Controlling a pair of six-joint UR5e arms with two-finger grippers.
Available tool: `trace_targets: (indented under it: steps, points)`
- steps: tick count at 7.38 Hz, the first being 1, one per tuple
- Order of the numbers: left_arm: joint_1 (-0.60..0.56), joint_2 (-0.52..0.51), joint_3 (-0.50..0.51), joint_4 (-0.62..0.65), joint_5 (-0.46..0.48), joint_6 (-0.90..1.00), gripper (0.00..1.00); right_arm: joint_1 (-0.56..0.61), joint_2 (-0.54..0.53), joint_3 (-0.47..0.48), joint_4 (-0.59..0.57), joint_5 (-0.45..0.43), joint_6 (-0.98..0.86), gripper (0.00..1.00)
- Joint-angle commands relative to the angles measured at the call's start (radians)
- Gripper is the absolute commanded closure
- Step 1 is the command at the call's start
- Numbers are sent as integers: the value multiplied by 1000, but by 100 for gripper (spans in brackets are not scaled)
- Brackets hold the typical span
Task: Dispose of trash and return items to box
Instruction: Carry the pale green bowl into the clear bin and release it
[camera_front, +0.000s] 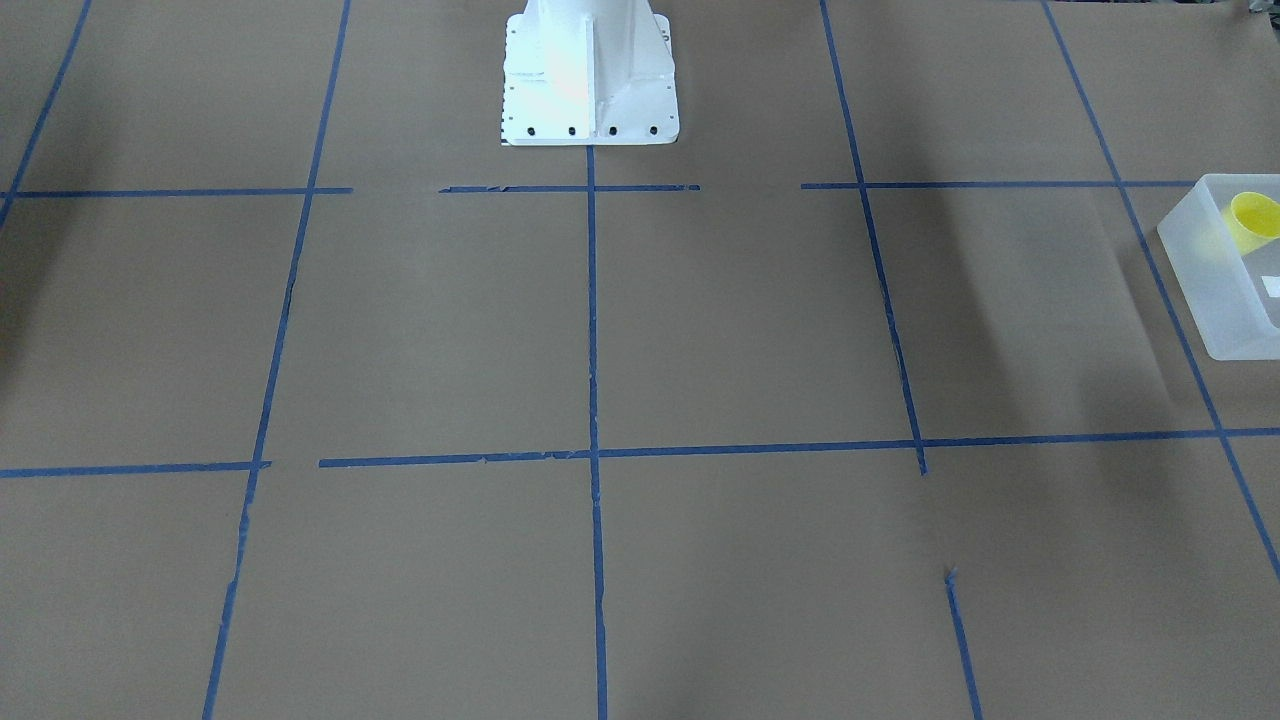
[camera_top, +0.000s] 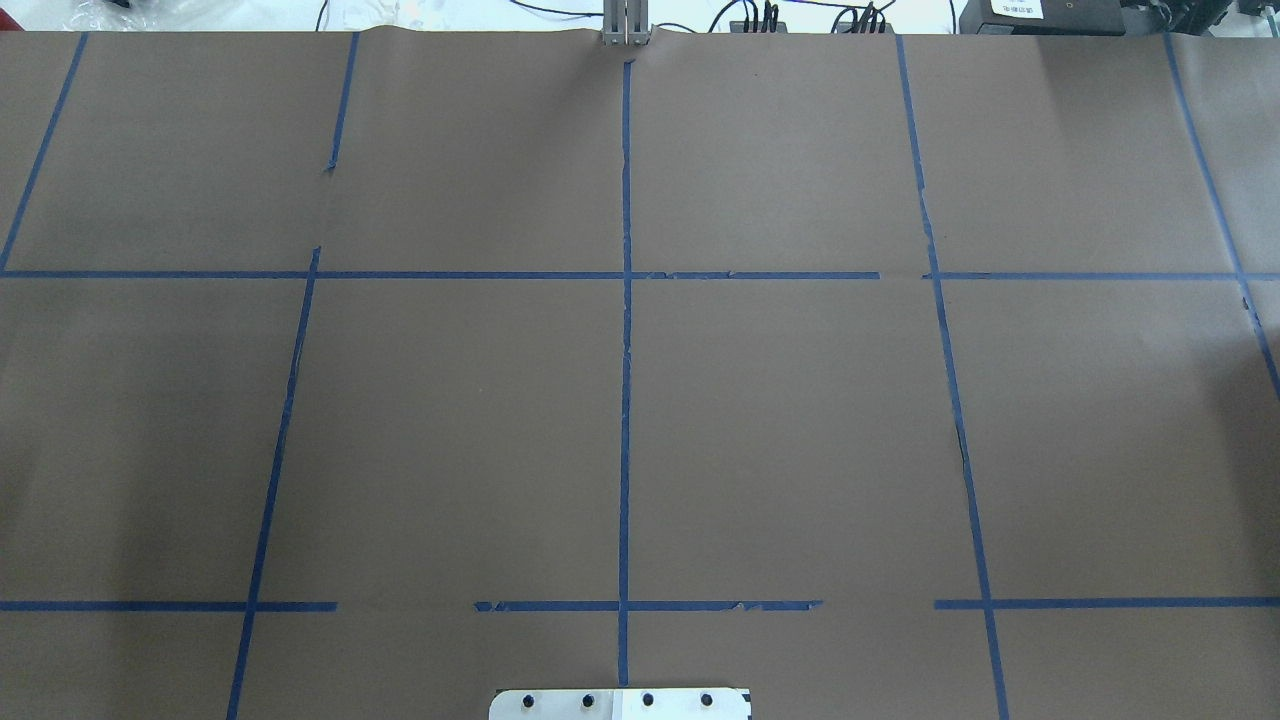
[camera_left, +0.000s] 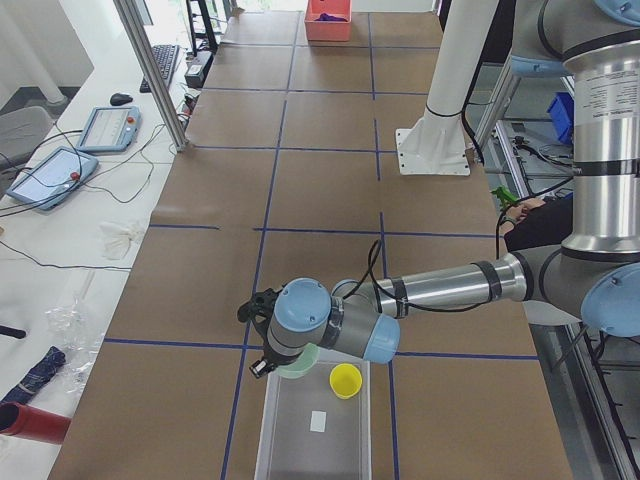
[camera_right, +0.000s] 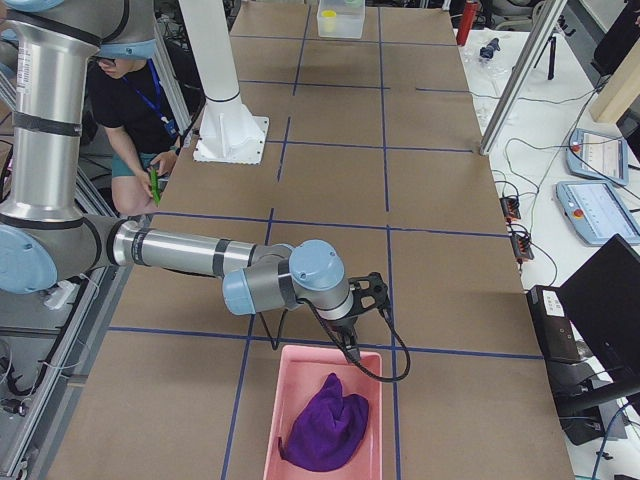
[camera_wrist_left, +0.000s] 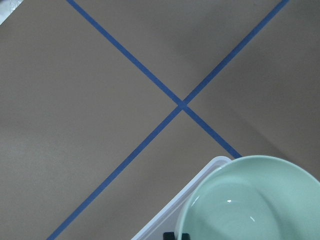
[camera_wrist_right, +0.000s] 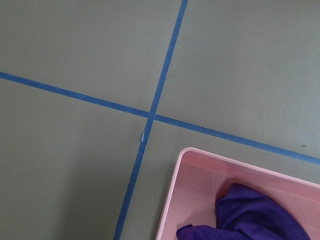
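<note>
Left gripper (camera_left: 262, 362) at far end of box (camera_left: 290, 452), mint bowl (camera_left: 298, 368) just under it, yellow cup (camera_left: 346, 380) inside box, right gripper (camera_right: 351, 350) over pink bin (camera_right: 274, 425), left grip closed on the bowl, right one empty, I cannot tell whether it is open.

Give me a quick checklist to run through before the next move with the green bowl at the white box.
1. Yellow cup inside the box: ok.
2. Green bowl fully over the box: not ok. It overlaps the box's corner rim in the left wrist view.
3. Left gripper holding the bowl firmly: cannot tell, its fingers are closed on it, but how firmly does not show.
4. Purple cloth in the pink bin: ok.
5. Right gripper away from the box: ok, it hangs over the pink bin's edge at the table's other end.
</note>
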Motion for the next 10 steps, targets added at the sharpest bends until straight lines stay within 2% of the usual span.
trace_targets:
  steps: [1,2,3,5,6,7,9,10]
  points:
    - [11,29,92,-244,71,-155,100,-1,0,0,0,0,0,0]
    - [54,32,114,-303,77,-204,100,-1,2,0,0,0,0,0]
    - [88,33,119,-307,76,-206,100,-1,2,0,0,0,0,0]
    - [126,52,117,-318,68,-205,90,-1,2,0,0,0,2,0]
    - [136,63,119,-347,70,-205,72,-1,2,0,0,0,2,0]
    - [137,69,117,-385,73,-202,1,-1,2,0,0,0,2,0]
    - [136,69,99,-399,74,-265,0,-1,2,0,0,0,8,0]
    - [136,69,-6,-375,76,-372,0,-1,2,0,0,0,12,0]
